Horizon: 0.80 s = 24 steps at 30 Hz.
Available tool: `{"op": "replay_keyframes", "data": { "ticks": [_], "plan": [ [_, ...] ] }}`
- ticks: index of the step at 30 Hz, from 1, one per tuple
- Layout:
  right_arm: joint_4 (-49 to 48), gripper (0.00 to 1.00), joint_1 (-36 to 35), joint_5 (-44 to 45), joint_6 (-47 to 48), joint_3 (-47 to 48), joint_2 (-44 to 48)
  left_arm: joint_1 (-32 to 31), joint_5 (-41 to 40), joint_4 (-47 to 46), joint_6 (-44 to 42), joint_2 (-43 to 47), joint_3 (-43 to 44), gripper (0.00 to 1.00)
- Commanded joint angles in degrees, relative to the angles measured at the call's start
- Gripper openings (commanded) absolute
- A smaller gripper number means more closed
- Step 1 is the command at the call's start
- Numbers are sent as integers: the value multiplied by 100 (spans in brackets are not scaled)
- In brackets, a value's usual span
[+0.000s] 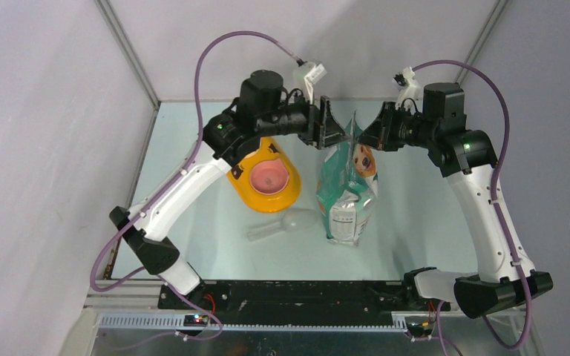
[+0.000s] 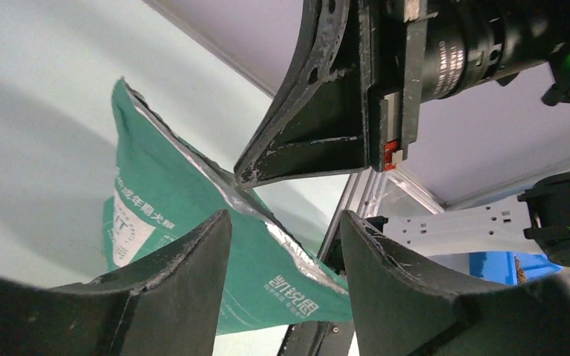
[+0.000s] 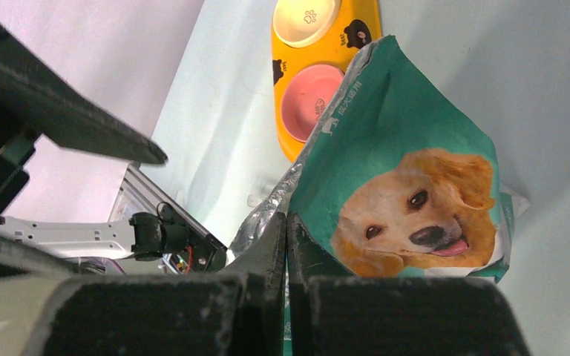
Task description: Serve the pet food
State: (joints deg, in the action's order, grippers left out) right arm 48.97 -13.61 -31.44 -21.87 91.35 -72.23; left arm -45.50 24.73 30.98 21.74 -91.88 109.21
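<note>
We are on the opening step. Our right gripper (image 3: 287,222) is clenched on the top edge of the dog-food pouch (image 1: 349,189). Our left gripper (image 2: 286,222) gapes empty just beside that rim. Next, we judge, it must take the opposite lip. The pouch stands upright between both grippers, long axis vertical, mouth up. No pet food shows; it is presumably inside.
</note>
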Motion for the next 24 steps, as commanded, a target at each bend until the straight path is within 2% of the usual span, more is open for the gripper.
{"op": "replay_keyframes", "data": {
  "ticks": [1,7,14,24],
  "plan": [
    [-189,0,-27,5,-88,261,-8,-235,-678,219,244,-240,129,63],
    [-211,0,-23,11,-85,218,14,-371,-934,361,291,-366,144,60],
    [-265,0,-35,1,-153,160,7,-397,-769,221,385,-579,263,48],
    [-253,0,-69,88,-63,82,6,-416,-606,137,330,-770,293,22]
  ]
}}
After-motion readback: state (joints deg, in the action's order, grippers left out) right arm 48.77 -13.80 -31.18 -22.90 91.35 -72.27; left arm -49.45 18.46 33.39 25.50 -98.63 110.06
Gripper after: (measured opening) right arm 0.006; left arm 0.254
